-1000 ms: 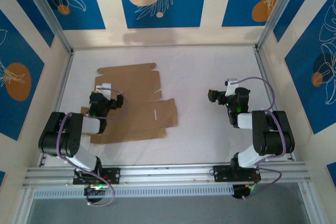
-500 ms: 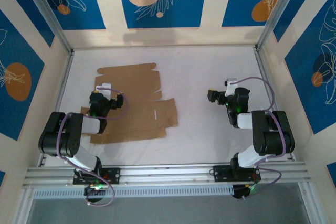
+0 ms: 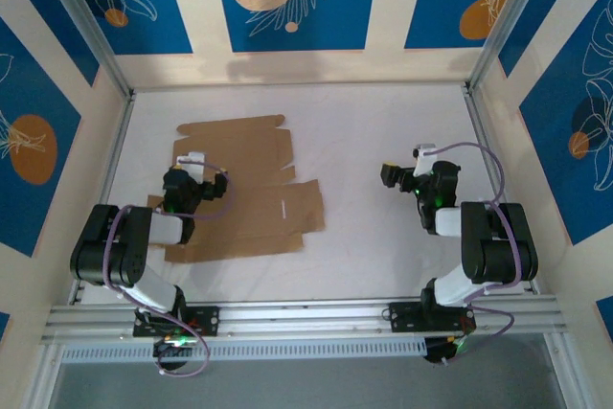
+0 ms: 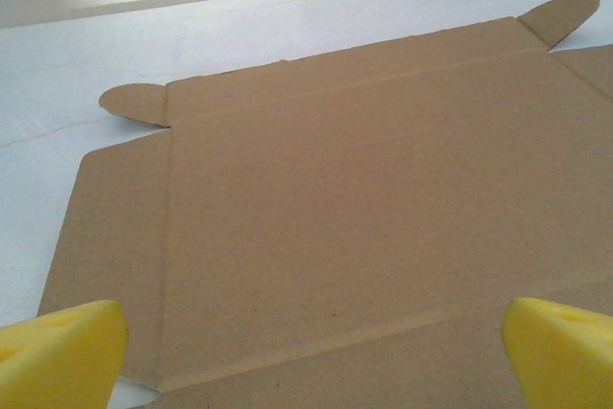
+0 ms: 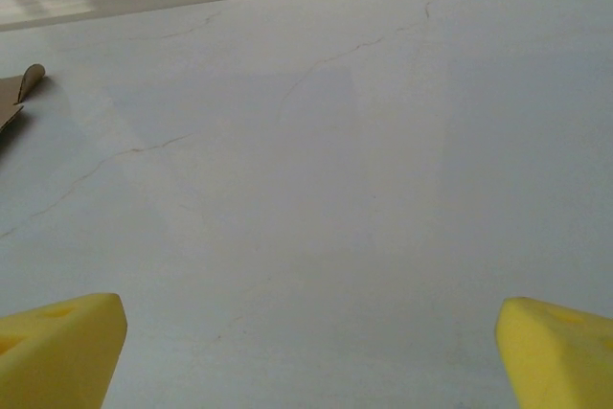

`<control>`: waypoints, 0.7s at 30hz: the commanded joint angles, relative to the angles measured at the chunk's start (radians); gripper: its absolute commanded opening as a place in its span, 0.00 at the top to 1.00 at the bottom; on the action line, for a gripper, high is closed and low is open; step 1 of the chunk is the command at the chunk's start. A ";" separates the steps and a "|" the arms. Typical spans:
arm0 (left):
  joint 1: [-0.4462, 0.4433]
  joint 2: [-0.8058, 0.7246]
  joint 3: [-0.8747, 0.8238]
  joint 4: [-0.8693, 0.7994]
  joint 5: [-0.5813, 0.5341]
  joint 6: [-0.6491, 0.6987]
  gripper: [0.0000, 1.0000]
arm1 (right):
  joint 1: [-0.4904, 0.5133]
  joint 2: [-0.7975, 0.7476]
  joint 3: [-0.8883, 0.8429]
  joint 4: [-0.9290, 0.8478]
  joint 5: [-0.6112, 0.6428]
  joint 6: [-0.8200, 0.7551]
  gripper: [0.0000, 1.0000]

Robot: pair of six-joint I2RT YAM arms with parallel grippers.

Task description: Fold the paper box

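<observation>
Barely anything has changed over the last second. Starting nearest the arm bases, the left gripper (image 4: 311, 347) hangs where it was, low over the near-left part of the cardboard, its yellow fingertips (image 4: 62, 347) spread wide apart with nothing between them. The right gripper (image 5: 311, 342) has drifted only a touch to the right; its jaws also stand fully apart and empty, over bare white table (image 3: 364, 122) well apart from the cardboard.

For the task, this means that folding has not begun, as I judge it: no flap is lifted, no crease is bent, and neither claw touches the sheet.

The plain brown die-cut cardboard paper box (image 3: 249, 174) has not shifted. It lies flat and fully unfolded on the left half of the table, running from just beyond the left arm out toward the far-left corner. Its near part is a wide panel with side flaps. One flap reaches right toward the table's middle and carries a small pale slot (image 3: 285, 206).

Farther out, the left wrist view shows straight score lines across a broad panel. Beyond them, at the far corners, are two small rounded tabs (image 4: 134, 102). The surface looks clean, matte and stiff.
</observation>
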 commanded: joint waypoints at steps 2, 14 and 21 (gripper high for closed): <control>-0.023 -0.114 -0.023 -0.017 -0.037 0.034 0.00 | 0.055 -0.171 0.088 -0.277 0.036 -0.034 0.01; -0.334 -0.576 0.257 -0.711 -0.019 -0.029 0.00 | 0.492 -0.376 0.588 -0.933 0.067 0.128 0.01; -0.584 -0.696 0.497 -1.409 -0.282 -0.400 0.00 | 0.693 -0.391 0.949 -1.579 0.370 0.249 0.01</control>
